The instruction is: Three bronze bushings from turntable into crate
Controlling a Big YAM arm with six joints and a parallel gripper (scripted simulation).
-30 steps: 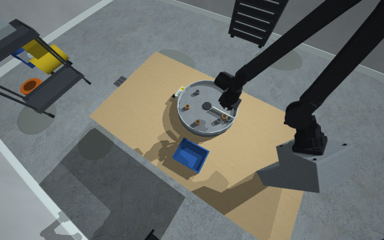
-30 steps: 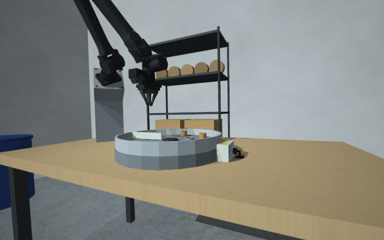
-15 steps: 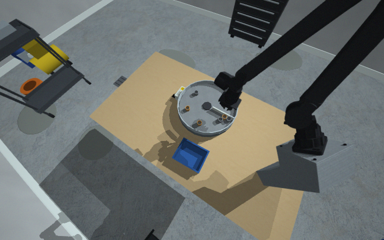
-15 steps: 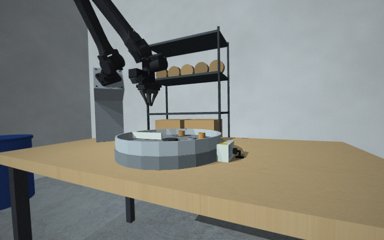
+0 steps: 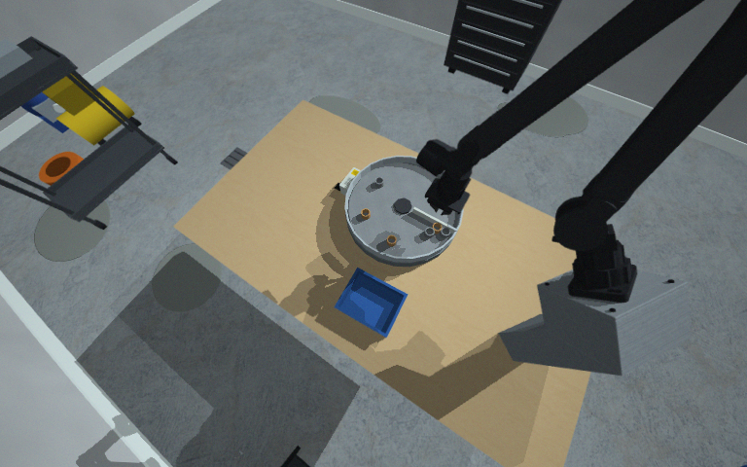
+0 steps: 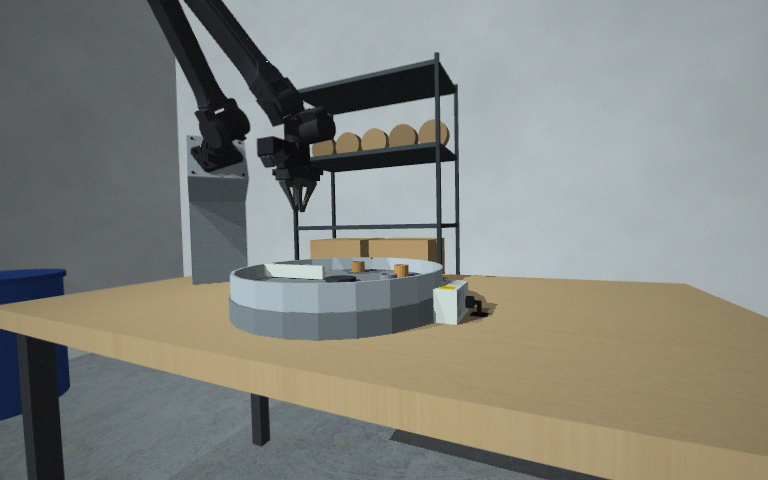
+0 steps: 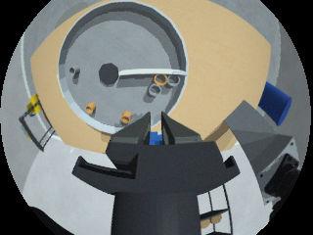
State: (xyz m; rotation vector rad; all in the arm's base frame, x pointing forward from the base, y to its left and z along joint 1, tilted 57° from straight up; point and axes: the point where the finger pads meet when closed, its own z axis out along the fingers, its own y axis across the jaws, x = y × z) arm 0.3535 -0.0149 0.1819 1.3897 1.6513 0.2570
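Your hand (image 6: 299, 208) hangs well above the turntable (image 5: 359, 233), fingers drawn nearly together with nothing between them. All three bronze bushings sit on the disc, and the blue crate (image 5: 396, 313) on the surface (image 5: 247, 214) beside it holds none that I can see.

Watch the bronze bushing by the white bar (image 5: 437, 226): two gray bushings (image 5: 429, 233) crowd it, touching or nearly so. Come down there with fingers this narrow and you will likely strike a rim rather than straddle it, or catch a gray one along with it. Spread the fingers first.

The other two, one at the left (image 5: 365, 212) and one near the front rim (image 5: 391, 239), stand well apart from neighbours and look safer. If the disc turns, a slow descent could land where the bushing no longer is.
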